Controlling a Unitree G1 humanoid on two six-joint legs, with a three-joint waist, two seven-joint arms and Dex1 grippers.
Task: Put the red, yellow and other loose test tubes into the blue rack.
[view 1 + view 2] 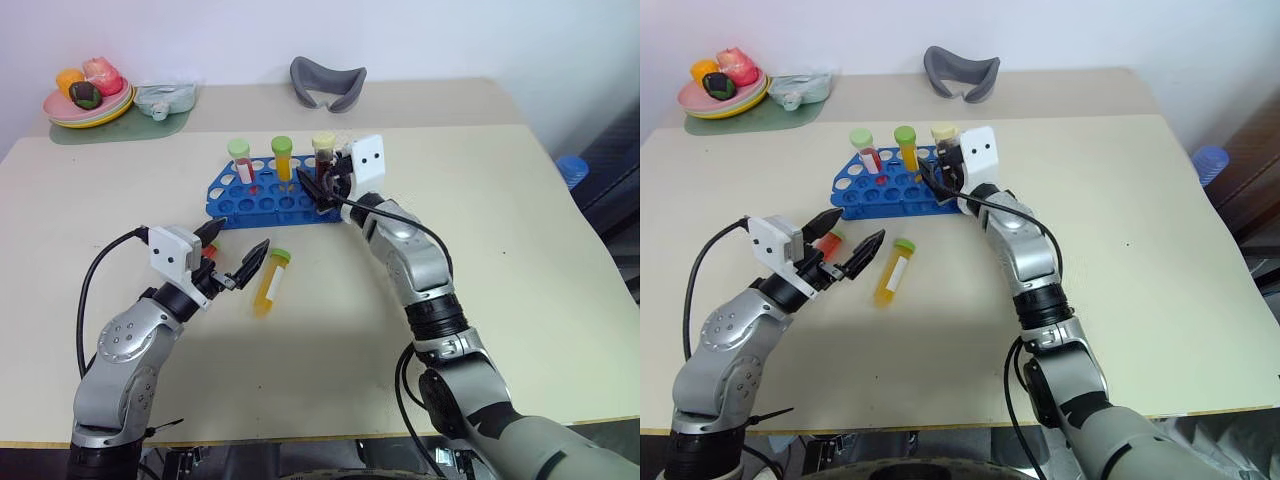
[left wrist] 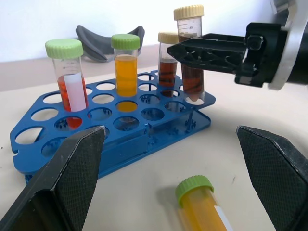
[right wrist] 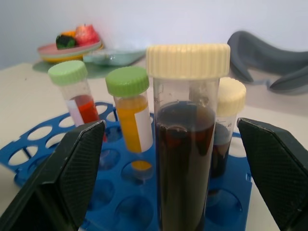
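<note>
The yellow, green-capped plastic test tube lies loose on our cream table near the blue plastic rack, beside our wide-open, empty left gripper, while our right gripper stands open astride a racked dark tube.

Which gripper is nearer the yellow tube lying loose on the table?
Left. The left gripper is open right beside the yellow tube; the right gripper is open at the blue rack.

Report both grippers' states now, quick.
Left gripper: open, holding nothing, beside the loose yellow tube on the table.
Right gripper: open, holding nothing, fingers either side of the dark tube standing in the blue rack.
</note>
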